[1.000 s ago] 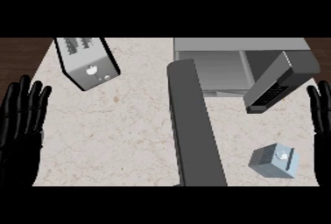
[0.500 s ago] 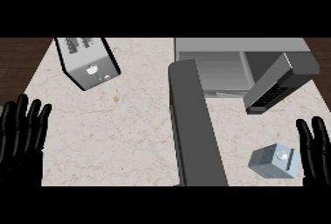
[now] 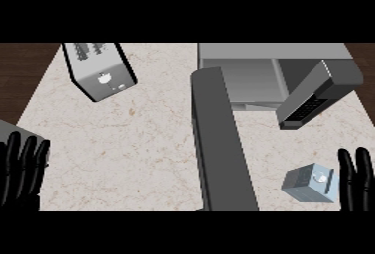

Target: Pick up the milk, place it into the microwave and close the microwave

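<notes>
Both hands have sunk lower since the earlier frame, the right one dropping from beside the microwave's control panel to the milk. Head view: the right hand [image 3: 356, 179], fingers straight and spread, holds nothing; the milk [image 3: 311, 183] stands just to its left on the counter [image 3: 132, 149]. Up and left of it, the microwave [image 3: 271, 79] gapes, its door [image 3: 219, 144] swung out. At far left rests the left hand [image 3: 22, 171], fingers straight, empty, with a toaster [image 3: 99, 69] above it to the right.

Pale beige, speckled stone counter top [image 3: 132, 149] carried items including grey boxy toaster [image 3: 101, 69] at far left, grey microwave [image 3: 275, 74] at far right with door [image 3: 219, 144] swung open, small grey-blue milk carton [image 3: 310, 183] at near right.
</notes>
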